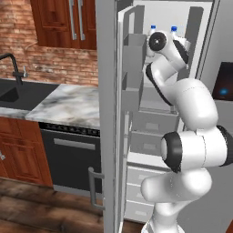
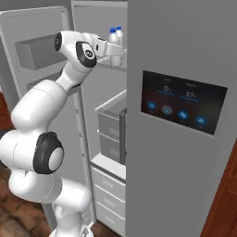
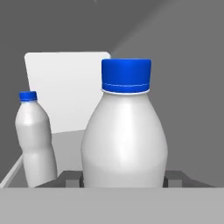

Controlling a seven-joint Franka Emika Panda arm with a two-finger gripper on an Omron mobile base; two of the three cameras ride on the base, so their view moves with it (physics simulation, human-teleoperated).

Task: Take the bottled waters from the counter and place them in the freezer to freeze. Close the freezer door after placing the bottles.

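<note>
In the left base view the arm reaches high into the open freezer (image 1: 157,91), its wrist hiding the hand, and two blue caps of the bottled waters (image 1: 162,31) peek above it on the top shelf; the freezer door (image 1: 109,136) stands open at the left, edge-on to the camera, with its grey bins facing the arm, and the marble counter (image 1: 68,104) to the left carries no bottle, with the black sink (image 1: 18,93) beyond it. In the right base view the gripper (image 2: 115,52) is level with that top shelf, both bottles upright just past the edge of the dispenser door (image 2: 185,106), and the grey drawers (image 2: 111,129) sit well below. In the hand view the near bottle (image 3: 124,131) stands between the fingers (image 3: 70,178), which are closed on its lower body, while the far bottle (image 3: 35,140) stands to the left, apart from it, on the same shelf (image 3: 13,173). The placing seems nearly finished, so the good move is probably to let go only once the base rests flat, then draw straight back without brushing either bottle. The door bins and the shelf edge crowd the elbow's way out, and the door cannot swing shut until the arm is clear.
</note>
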